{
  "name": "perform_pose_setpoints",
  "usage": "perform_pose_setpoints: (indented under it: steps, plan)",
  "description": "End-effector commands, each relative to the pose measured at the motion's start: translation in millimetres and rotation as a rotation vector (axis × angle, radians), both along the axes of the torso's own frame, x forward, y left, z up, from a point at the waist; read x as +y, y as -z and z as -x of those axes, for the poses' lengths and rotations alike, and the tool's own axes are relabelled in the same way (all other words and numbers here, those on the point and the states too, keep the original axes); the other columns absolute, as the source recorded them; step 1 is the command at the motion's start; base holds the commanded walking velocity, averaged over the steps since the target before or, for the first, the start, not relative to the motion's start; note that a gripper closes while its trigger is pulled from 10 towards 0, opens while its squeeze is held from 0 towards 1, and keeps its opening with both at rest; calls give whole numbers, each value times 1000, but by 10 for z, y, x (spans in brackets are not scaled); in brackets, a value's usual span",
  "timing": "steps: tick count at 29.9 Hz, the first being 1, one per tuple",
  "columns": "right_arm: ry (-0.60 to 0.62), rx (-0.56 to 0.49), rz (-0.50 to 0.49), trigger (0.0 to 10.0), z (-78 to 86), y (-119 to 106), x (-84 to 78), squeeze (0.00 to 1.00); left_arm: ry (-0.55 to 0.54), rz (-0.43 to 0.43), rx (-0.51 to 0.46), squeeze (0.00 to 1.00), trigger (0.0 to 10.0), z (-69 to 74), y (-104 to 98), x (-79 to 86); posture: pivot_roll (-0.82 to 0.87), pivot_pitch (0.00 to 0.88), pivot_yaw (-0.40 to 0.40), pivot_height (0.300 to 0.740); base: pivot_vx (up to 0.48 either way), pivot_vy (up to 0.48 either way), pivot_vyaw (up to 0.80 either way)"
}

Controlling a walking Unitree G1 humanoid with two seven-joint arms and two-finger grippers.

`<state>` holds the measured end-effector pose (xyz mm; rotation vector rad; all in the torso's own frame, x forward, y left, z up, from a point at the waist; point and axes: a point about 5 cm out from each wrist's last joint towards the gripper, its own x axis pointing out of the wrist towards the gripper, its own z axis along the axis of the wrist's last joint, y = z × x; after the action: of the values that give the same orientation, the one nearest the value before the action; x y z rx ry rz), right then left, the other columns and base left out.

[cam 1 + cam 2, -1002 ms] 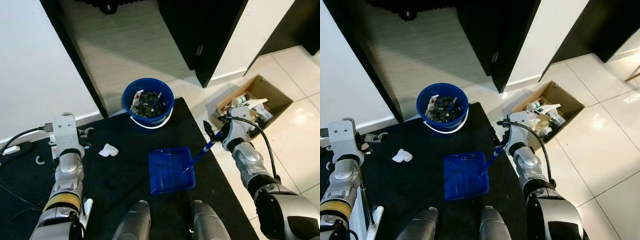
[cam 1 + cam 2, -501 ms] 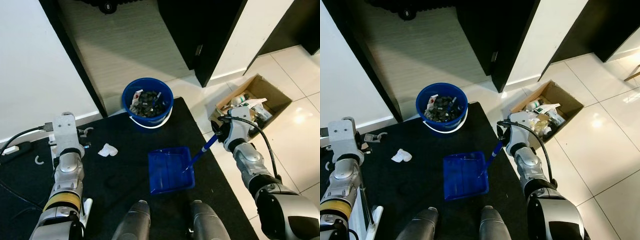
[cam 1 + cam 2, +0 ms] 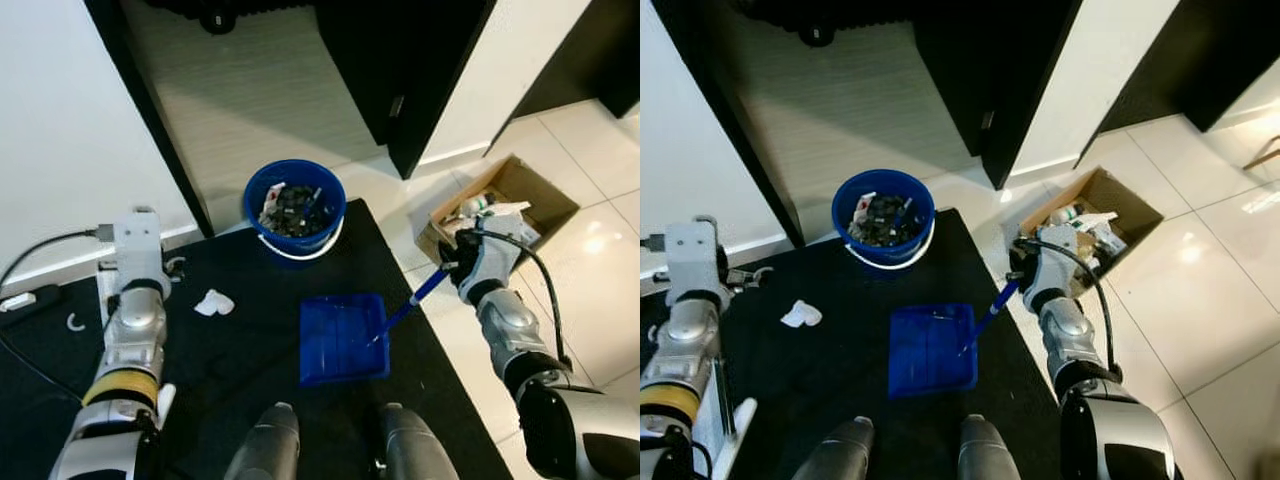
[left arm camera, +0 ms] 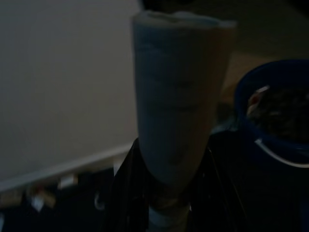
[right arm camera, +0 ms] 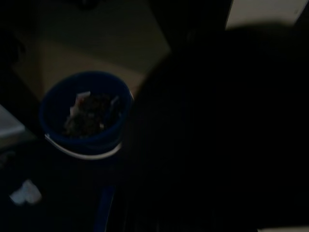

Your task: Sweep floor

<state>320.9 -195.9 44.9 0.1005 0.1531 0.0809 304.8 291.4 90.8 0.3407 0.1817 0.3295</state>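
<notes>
A blue dustpan (image 3: 343,338) lies flat on the black mat (image 3: 230,360) in front of my feet. Its blue handle (image 3: 418,296) slants up to the right, and my right gripper (image 3: 457,268) is shut on the handle's far end. A blue bucket (image 3: 295,205) full of rubbish stands at the mat's far edge. A crumpled white paper (image 3: 215,302) lies on the mat left of the pan. My left arm (image 3: 135,320) is raised at the left. In the left wrist view my left gripper (image 4: 166,203) is shut on a pale upright handle (image 4: 178,111).
An open cardboard box (image 3: 505,200) of odds and ends sits on the white tiles to the right. A dark door frame (image 3: 150,110) and a black cabinet (image 3: 400,70) stand behind the bucket. Cables and small white clips (image 3: 75,322) lie at the left.
My right gripper has moved right with the end of the dustpan handle. The handle now slants further to the right; the pan stays put. My left arm has risen a little.
</notes>
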Motion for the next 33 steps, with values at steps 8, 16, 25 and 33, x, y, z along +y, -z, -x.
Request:
perform_pose_setpoints:
  steps: [8,16,25,33]
  plan:
    - [1,-89,-176,10000,-147,-218,-12,0,48,34,-101,0,10000,-232,-528,6,154,13,-82,740,0,0,0]
    - [-26,-104,-147,10000,-189,-275,29,0,47,13,-30,0,10000,-230,-511,-46,149,0,-76,740,0,0,0]
    - [-74,-45,-41,10000,-178,-210,112,0,-17,62,-35,0,10000,-190,-487,72,138,0,-92,740,0,0,0]
    - [-32,-61,-27,10000,-186,-230,94,0,1,87,-23,0,10000,-195,-436,-69,133,0,-98,740,0,0,0]
